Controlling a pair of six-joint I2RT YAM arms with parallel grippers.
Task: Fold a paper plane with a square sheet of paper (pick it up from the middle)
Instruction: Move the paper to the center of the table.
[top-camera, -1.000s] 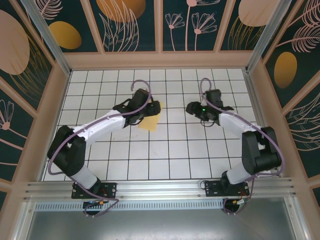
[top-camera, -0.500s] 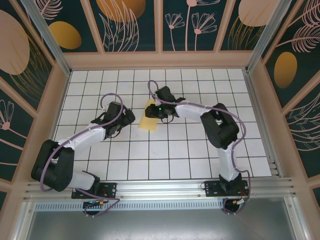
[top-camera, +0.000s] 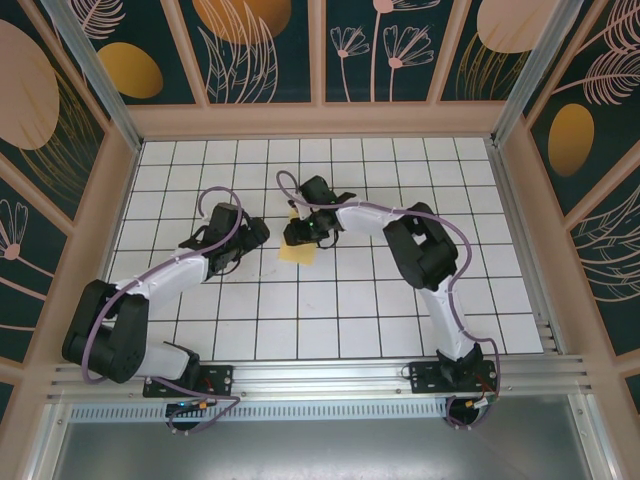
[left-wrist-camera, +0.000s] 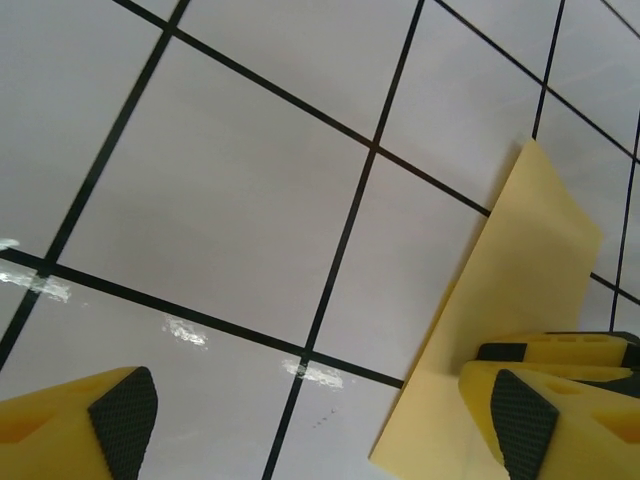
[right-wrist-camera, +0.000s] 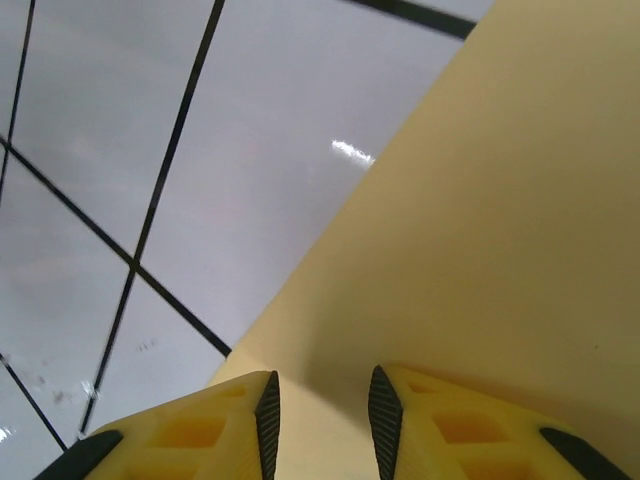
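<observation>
1 sheet (top-camera: 297, 254) lies flat on the tiles (left-wrist-camera: 240, 190), between both grippers. Right gripper (right-wrist-camera: 322, 400) sits tips-down on it with jaws narrowed to a slim gap, can't tell if paper is pinched; left gripper (left-wrist-camera: 322, 425) hovers just beside its edge, jaws wide apart, holding nothing. I'd squeeze slowly at the middle so a ridge bunches up, then lift straight, with left kept clear.

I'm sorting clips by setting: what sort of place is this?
Probably a purpose-built robot test cell: a white gridded floor, printed wall panels closing it in, and a left arm and right arm bolted to a metal rail.
</observation>
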